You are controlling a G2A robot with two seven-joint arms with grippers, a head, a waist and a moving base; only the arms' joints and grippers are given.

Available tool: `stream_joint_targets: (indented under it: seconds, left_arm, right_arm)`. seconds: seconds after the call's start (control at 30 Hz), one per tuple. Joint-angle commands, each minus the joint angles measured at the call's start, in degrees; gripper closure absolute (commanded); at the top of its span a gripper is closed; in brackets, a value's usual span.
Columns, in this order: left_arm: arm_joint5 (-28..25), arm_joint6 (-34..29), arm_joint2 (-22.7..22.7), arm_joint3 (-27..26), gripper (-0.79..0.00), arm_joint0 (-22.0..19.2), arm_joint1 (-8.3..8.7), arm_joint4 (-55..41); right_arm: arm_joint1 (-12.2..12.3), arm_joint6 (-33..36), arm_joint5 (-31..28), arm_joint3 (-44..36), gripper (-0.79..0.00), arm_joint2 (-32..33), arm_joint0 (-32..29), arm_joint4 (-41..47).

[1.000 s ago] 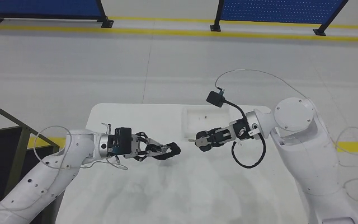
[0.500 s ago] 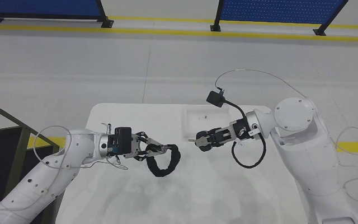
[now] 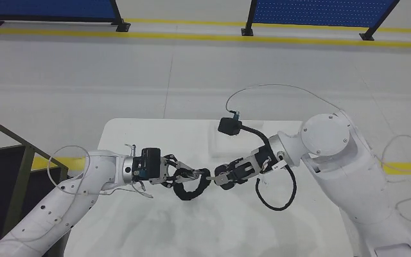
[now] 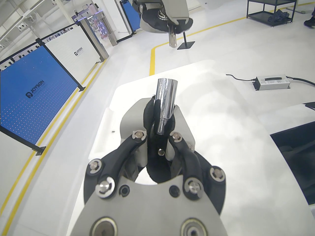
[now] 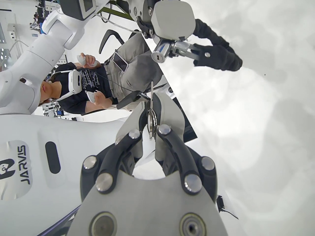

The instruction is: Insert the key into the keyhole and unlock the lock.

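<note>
Top view: over the middle of the table (image 3: 135, 138), the left gripper (image 3: 192, 173) clamps the lock (image 4: 165, 104), its chrome barrel level, keyhole (image 5: 157, 57) facing the right gripper (image 3: 220, 181), which pinches the key (image 5: 151, 96), blade aimed at the keyhole, near but apart. Table edges lie well apart from both.

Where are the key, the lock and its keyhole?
key (image 4: 172, 37): left wrist view, on its blade.
lock (image 4: 165, 99): left wrist view, on its chrome barrel.
keyhole (image 5: 157, 57): right wrist view, on the barrel's end face.
</note>
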Motion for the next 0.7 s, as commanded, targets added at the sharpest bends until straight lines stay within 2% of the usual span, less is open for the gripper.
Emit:
stream_joint_targets:
  seconds: [0.0,0.23,0.4,0.67]
  left_arm:
    - [0.43,0.99,0.38,0.19,0.000,-0.26,-0.57,0.31]
    - [1.94,3.14,2.21,3.62,0.000,-1.63,-2.86,2.41]
    - [2.10,7.56,3.55,6.57,0.000,-2.46,-4.19,5.68]
    - [3.01,15.90,5.16,10.96,0.000,-3.64,-5.76,11.46]
  right_arm:
    - [1.15,-1.83,1.88,-0.93,0.000,-2.30,1.45,-0.10]
    - [6.54,-8.12,8.17,-5.44,0.000,-10.45,8.19,3.19]
    - [11.21,-12.99,13.04,-8.22,0.000,-17.54,14.30,5.87]
    - [17.33,-19.77,19.82,-11.72,0.000,-32.76,28.64,15.14]
